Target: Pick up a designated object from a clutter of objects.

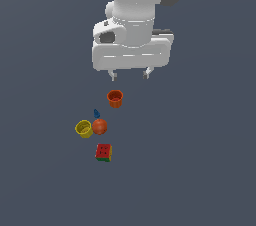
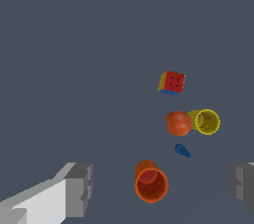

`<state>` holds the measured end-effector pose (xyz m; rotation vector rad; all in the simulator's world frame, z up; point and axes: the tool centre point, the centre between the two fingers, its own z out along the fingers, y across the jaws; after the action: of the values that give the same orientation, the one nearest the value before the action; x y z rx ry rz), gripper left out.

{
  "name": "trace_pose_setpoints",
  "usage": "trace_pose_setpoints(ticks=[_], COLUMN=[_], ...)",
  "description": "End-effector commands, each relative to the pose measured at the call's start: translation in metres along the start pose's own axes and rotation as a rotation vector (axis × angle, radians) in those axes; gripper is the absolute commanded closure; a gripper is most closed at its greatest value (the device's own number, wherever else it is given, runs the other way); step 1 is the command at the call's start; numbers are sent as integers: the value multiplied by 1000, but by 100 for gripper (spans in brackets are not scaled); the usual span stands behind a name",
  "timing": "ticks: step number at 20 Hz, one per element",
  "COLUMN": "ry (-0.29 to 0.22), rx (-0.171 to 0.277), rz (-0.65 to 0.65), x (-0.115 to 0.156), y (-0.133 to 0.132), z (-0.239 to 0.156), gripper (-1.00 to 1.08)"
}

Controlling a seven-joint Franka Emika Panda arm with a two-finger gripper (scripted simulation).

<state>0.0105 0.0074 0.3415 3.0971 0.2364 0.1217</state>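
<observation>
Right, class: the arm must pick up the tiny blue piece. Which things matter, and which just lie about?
Matters:
tiny blue piece
tool, open, raised above the toys

Lying about:
orange cup
yellow cup
orange ball
dotted cube

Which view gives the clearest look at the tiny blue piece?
The wrist view: the tiny blue piece lies apart from its neighbours there, its pointed shape plain against the floor. In the exterior view the same piece is only a small sliver just above the orange ball, its shape hard to read.
</observation>
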Motion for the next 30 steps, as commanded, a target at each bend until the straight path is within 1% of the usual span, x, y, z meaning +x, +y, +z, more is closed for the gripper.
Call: trace_pose_setpoints(ticks=[1, 15, 30], ry=[-2, -16, -26], rx=[2, 20, 39], rz=[-28, -276, -560], x=[0, -8, -28], y=[4, 38, 76], z=[6, 62, 124], gripper=[-92, -92, -92])
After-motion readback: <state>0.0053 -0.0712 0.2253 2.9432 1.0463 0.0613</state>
